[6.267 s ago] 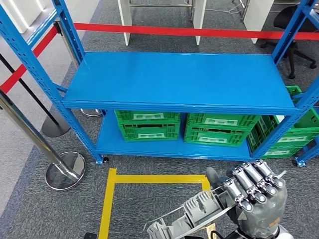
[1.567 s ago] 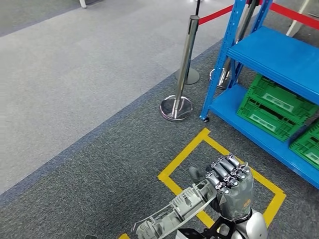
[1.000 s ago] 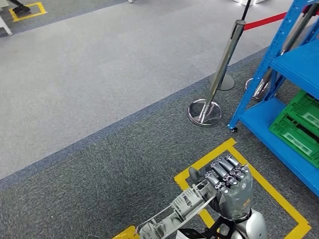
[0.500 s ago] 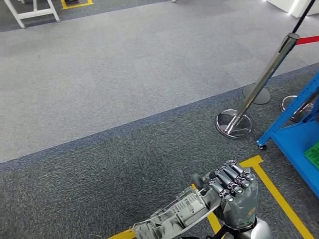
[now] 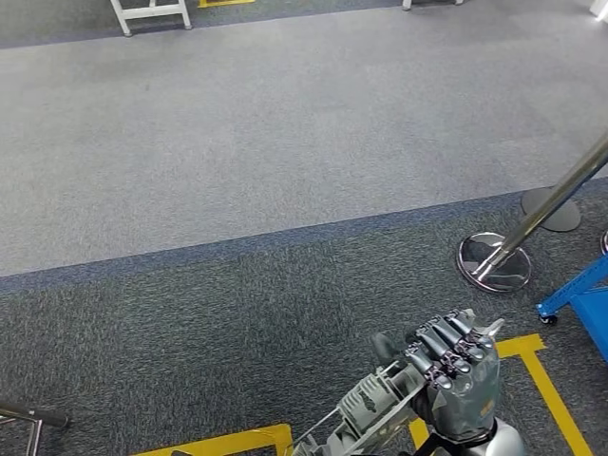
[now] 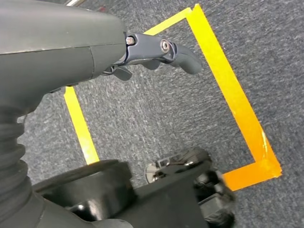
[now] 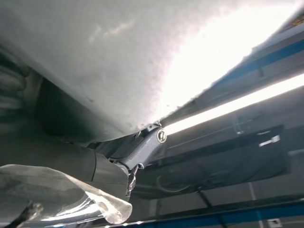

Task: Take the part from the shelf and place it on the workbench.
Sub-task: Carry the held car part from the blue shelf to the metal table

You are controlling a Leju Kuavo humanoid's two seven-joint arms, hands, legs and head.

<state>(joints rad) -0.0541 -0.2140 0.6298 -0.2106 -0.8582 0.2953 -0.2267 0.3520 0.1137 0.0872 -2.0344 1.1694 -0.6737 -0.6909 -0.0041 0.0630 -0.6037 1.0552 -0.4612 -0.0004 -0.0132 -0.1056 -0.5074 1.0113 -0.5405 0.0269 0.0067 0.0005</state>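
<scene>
Here the grey ribbed plastic part [image 5: 358, 416] lies in the right hand [image 5: 455, 375], low in the head view, its long body reaching out to the robot's left past the fingers [image 5: 448, 344], which are curled over one end; your grip sits at that end only, so most of the part hangs unsupported. In the right wrist view a clear, glossy edge [image 7: 90, 204] sits under the thumb [image 7: 143, 147]; whether that is the part or a wrapping on it cannot be told. The left hand [image 6: 157, 50] hangs over the carpet with nothing in it, its fingers loosely extended. Below it runs yellow floor tape [image 6: 229, 90], which also shows beside the right hand in the head view. A chrome stanchion [image 5: 523, 237] and a blue shelf foot [image 5: 574, 299] stand to the robot's right; white table legs [image 5: 150, 11] stand far ahead.

Watch three risks:
- The overhanging end may swing or sag in the hand as you walk, and slip out.
- It could clip the stanchion or the shelf foot if you turn toward them.
- No workbench top is visible, so releasing now would drop the part on the carpet.
</scene>
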